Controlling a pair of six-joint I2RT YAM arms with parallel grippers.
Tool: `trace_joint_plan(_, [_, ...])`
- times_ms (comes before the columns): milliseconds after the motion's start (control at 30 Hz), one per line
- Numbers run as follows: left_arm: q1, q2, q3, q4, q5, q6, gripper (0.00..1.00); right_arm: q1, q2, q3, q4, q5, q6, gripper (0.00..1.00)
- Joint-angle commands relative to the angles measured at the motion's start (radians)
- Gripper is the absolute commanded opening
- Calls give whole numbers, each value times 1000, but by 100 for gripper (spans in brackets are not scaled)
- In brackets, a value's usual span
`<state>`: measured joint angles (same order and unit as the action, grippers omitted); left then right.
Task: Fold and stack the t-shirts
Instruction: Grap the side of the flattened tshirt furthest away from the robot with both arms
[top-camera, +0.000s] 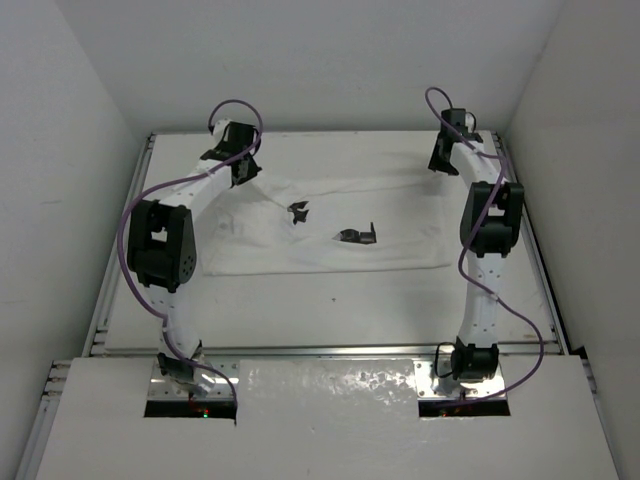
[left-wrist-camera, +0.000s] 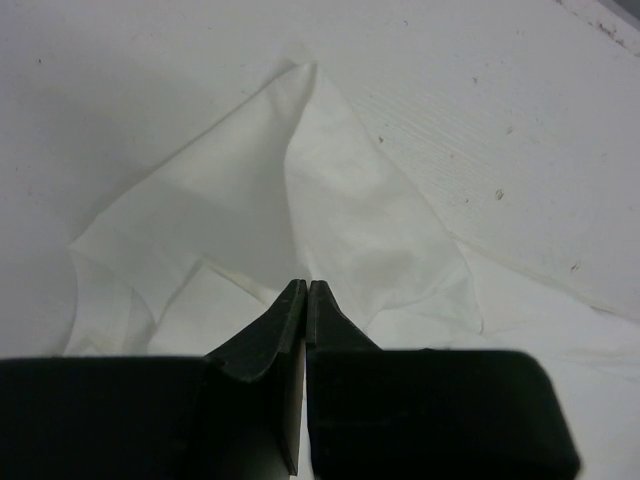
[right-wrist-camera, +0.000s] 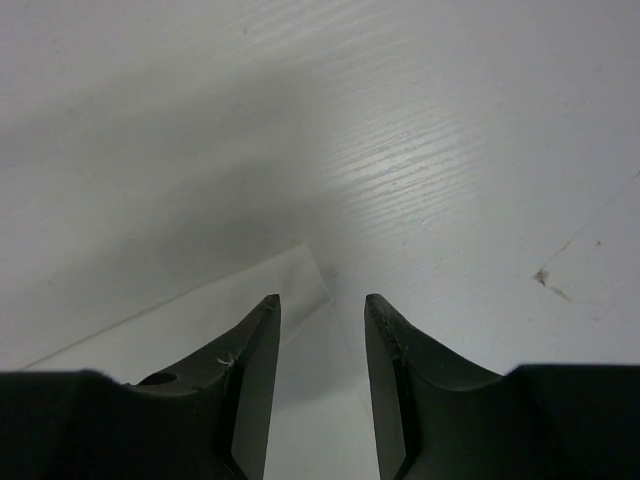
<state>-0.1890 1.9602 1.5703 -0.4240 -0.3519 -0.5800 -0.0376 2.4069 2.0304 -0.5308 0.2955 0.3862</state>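
The white t-shirt (top-camera: 400, 215) lies spread across the middle of the table, with two small black marks (top-camera: 357, 236) near its centre. My left gripper (top-camera: 244, 172) is at the shirt's far left corner. In the left wrist view its jaws (left-wrist-camera: 305, 285) are shut, and a crease of the cloth (left-wrist-camera: 340, 200) runs straight out from the tips to a point. My right gripper (top-camera: 441, 163) is at the far right corner. In the right wrist view it (right-wrist-camera: 322, 300) is open, with a corner of the cloth (right-wrist-camera: 300, 270) lying under and between the jaws.
The white tabletop (top-camera: 330, 300) has metal rails along its left (top-camera: 120, 250) and right edges. White walls close in on three sides. A white board (top-camera: 330, 420) covers the near edge around both arm bases.
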Motion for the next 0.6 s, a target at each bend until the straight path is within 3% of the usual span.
trace_joint_plan(0, [10,-14,2,48,8,11,0,-2,0,-15,28,-32,-3,39])
trace_joint_plan(300, [17,-26,-3,48,16,11,0,-4,46,19,18,-42,-3,38])
trace_joint_plan(400, [20,-30,-7,47,13,11,0,-4,64,37,11,-45,-6,33])
trace_joint_plan(533, [29,-40,-18,48,16,9,0,-4,46,16,29,-47,-4,16])
trace_joint_plan(567, [31,-41,-19,48,17,9,0,-4,35,7,41,-45,-4,7])
